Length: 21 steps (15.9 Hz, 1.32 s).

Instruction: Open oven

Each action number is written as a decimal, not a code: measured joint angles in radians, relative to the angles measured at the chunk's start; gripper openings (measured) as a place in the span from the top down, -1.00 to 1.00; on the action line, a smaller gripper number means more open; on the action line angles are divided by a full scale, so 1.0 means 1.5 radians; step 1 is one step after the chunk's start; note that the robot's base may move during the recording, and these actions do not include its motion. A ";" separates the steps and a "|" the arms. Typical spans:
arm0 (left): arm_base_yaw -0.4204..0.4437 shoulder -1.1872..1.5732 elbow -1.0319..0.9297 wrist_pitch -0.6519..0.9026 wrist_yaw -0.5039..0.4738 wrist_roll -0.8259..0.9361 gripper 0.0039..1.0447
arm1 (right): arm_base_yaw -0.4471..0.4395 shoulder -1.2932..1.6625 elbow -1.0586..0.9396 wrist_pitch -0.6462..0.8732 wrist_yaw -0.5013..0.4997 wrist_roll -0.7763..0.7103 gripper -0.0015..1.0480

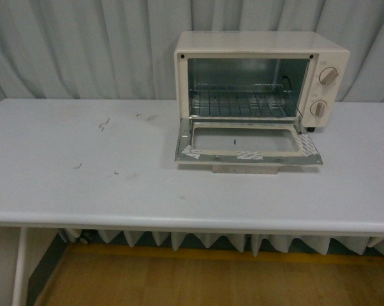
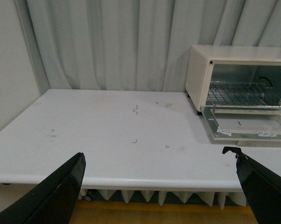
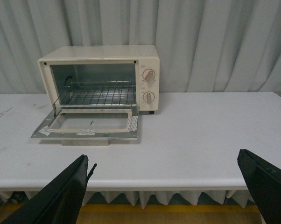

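The cream-white oven (image 1: pixel 324 93) stands at the back right of the table. Its glass door (image 1: pixel 247 139) lies folded down flat and open, with the beige handle (image 1: pixel 246 169) under its front edge. The wire rack (image 1: pixel 240 102) shows inside, and two beige knobs (image 1: pixel 328 76) sit on the right panel. Neither arm shows in the front view. In the left wrist view my left gripper (image 2: pixel 154 154) hangs open over the table's front edge, well away from the oven (image 2: pixel 199 70). My right gripper (image 3: pixel 164 156) is open too, at the table's front edge, short of the oven (image 3: pixel 98 52). Both hold nothing.
The white table (image 1: pixel 83 191) carries a few small dark scraps (image 1: pixel 103 123) on its left half. A grey curtain (image 1: pixel 83 44) hangs close behind the oven. Below the front edge is wooden floor (image 1: pixel 179 280), with a table leg (image 1: pixel 18 268) at the left.
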 joint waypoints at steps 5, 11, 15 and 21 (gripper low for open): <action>0.000 0.000 0.000 0.000 0.000 0.000 -0.88 | 0.000 0.000 0.000 0.001 0.000 0.000 -0.87; 0.000 0.000 0.000 0.000 0.000 0.000 -0.88 | 0.000 0.000 0.000 0.001 0.000 0.000 -0.87; 0.000 0.000 0.000 0.000 0.000 0.000 -0.88 | 0.000 0.000 0.000 0.000 0.000 0.000 -0.87; 0.000 0.000 0.000 0.000 0.000 0.000 -0.88 | 0.000 0.000 0.000 0.000 0.000 0.000 -0.87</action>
